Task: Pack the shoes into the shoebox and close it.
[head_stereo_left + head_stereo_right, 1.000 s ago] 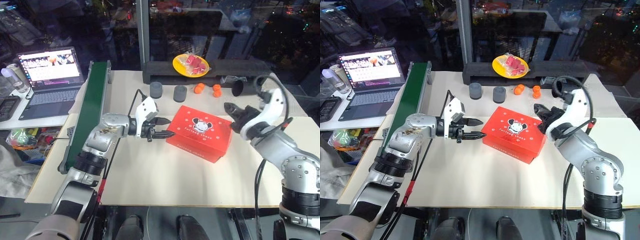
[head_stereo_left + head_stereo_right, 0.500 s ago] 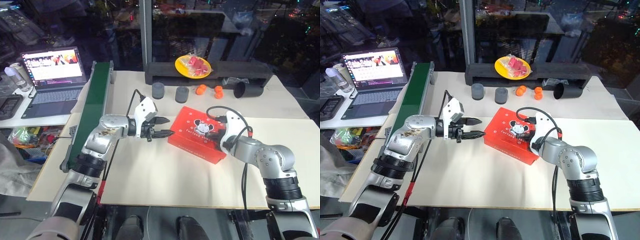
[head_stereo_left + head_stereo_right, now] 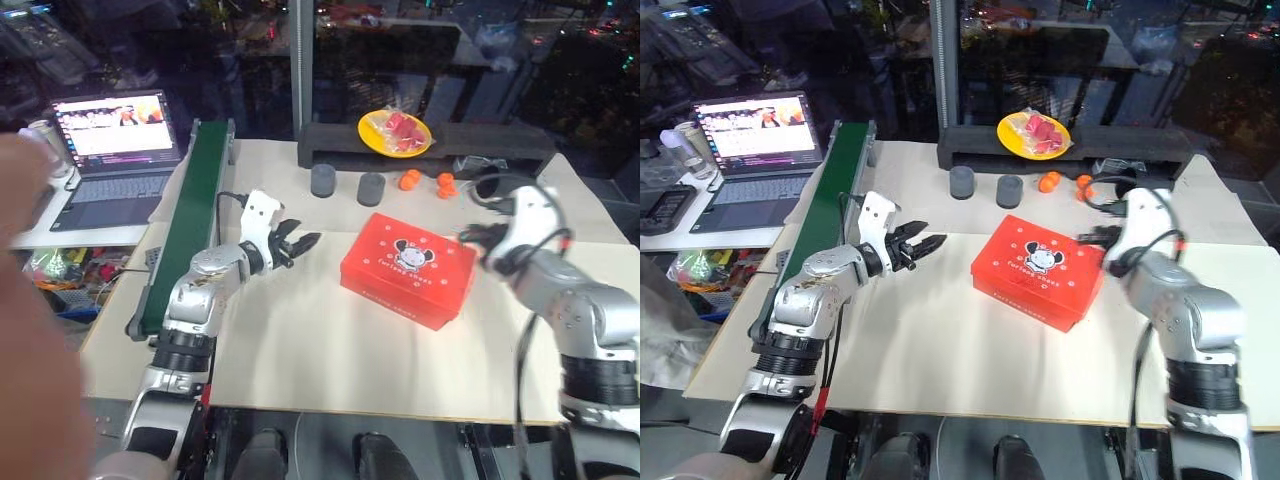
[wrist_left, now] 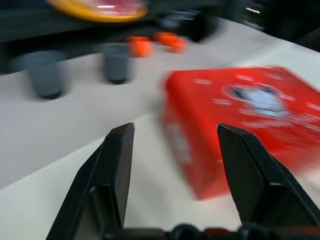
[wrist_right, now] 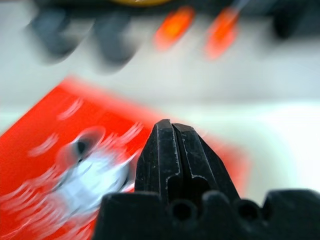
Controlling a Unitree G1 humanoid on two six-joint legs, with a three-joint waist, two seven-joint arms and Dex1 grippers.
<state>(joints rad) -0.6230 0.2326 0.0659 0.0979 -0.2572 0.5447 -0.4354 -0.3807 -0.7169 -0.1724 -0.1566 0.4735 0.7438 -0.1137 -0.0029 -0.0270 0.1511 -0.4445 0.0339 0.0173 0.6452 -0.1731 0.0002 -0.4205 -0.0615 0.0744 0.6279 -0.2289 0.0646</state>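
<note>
Shoebox point(image 3: 408, 270) is sitting closed on the white table point(image 3: 330, 360), lid down with the mouse face up, roughly centre between both arms, turned slightly askew to the table edge. No shoes are lying out on the table.

Left gripper point(image 3: 300, 243) is hovering well above the table to the box's left, fingers spread apart, nothing between them, pointing toward the box but well clear of it. In the left wrist view the two black fingers point(image 4: 117, 167) are framing the box's near corner point(image 4: 240, 120).

Right gripper point(image 3: 1087, 236) is hanging at the box's right end, near its far corner; fingers pressed together, holding nothing. Contact with the box: cannot tell. The right wrist view is looking over the closed fingertips point(image 5: 175, 155) onto the lid print point(image 5: 80, 165).

Further back: two grey cylinders point(image 3: 325, 180) standing side by side, small orange balls point(image 3: 410, 180) just right of them, then a yellow plate point(image 3: 394, 131) with red pieces on a dark ledge. Green conveyor point(image 3: 190, 220) is running along the table's left edge; laptop point(image 3: 115, 150) is sitting open beyond it.
</note>
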